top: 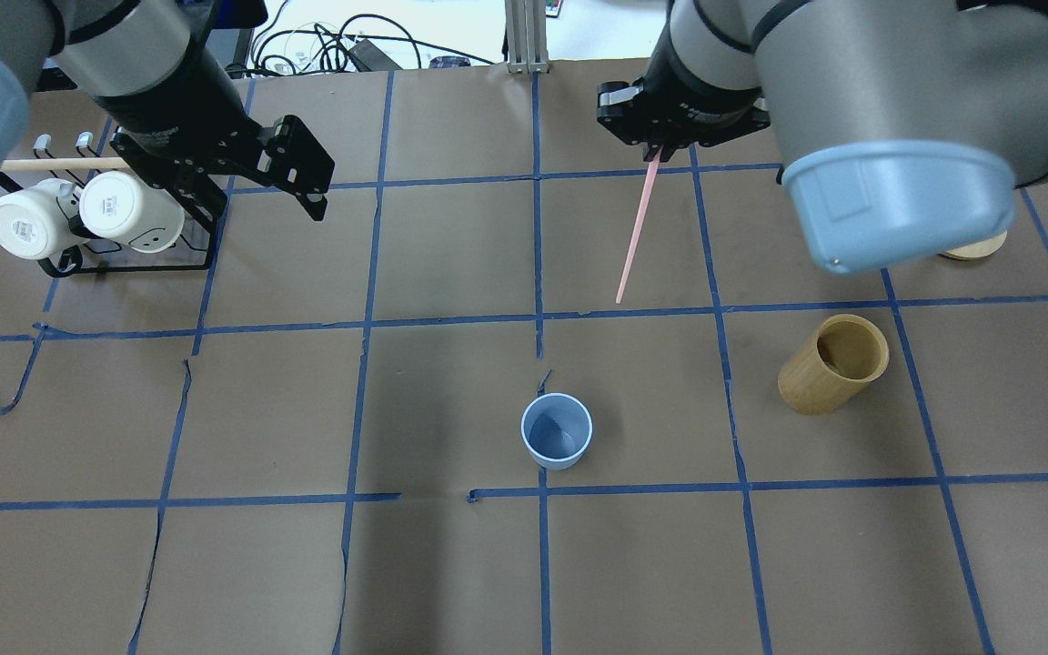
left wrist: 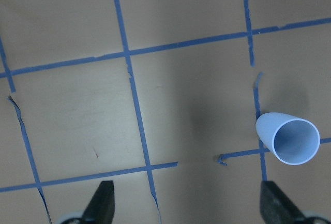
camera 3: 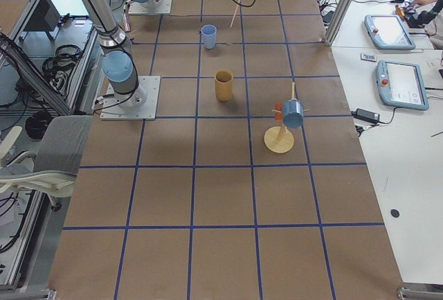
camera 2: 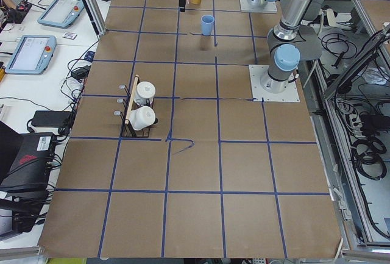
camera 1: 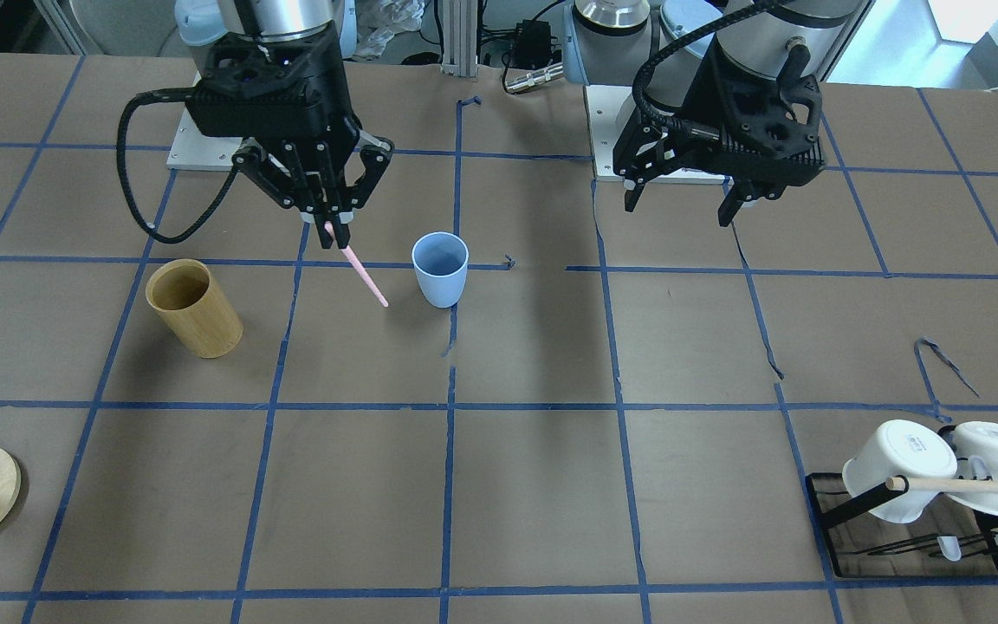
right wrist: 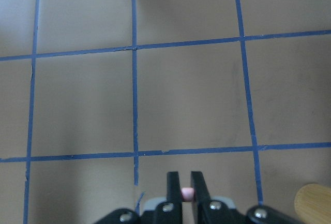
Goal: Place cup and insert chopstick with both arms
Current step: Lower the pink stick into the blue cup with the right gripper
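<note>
now | right fingers [camera 1: 336, 230] pinch chopstick [camera 1: 365, 277] | left fingers [camera 1: 729, 211] spread, empty | cup [camera 1: 440, 270] upright

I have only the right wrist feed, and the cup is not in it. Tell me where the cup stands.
Observer: The cup stands upright near the middle of the table, mouth up and empty, touching nothing.
Operator: Report how the chopstick hangs.
Observer: The chopstick slants down from the right gripper, which is shut on its top end. Its lower tip is outside the cup, well apart from it in the overhead view.
</note>
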You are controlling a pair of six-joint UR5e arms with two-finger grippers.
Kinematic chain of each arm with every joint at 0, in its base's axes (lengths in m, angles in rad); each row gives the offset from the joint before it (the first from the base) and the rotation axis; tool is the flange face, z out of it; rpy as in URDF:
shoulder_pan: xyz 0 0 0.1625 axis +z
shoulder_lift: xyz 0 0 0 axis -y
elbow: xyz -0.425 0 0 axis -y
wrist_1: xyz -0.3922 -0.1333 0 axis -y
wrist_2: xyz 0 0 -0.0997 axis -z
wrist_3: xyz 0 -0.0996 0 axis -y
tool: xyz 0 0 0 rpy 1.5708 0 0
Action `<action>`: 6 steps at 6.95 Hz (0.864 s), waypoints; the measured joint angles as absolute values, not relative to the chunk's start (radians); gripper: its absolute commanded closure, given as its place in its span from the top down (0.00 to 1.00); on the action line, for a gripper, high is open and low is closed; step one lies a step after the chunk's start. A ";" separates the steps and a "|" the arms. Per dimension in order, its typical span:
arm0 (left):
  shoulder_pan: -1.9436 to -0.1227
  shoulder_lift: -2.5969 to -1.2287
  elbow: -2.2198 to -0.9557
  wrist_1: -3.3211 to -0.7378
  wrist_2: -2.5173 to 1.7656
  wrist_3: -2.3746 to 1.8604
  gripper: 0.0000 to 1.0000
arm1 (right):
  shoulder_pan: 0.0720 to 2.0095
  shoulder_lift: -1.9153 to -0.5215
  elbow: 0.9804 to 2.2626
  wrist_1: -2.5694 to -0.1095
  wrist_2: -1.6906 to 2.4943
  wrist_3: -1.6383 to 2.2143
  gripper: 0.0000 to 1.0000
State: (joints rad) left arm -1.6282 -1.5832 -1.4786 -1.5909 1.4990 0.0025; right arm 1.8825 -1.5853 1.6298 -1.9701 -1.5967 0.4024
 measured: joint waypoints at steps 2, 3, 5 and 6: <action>-1.660 -1.599 -1.464 -1.589 1.502 -0.027 1.00 | 1.948 -1.592 1.683 -1.974 -1.607 0.519 0.00; -1.665 -1.593 -1.475 -1.587 1.503 -0.028 1.00 | 1.962 -1.601 1.708 -1.975 -1.617 0.546 0.00; -1.666 -1.580 -1.497 -1.583 1.503 -0.023 1.00 | 1.986 -1.620 1.750 -1.972 -1.627 0.578 0.00; -1.663 -1.578 -1.500 -1.583 1.503 -0.013 1.00 | 1.997 -1.623 1.767 -1.974 -1.628 0.594 0.00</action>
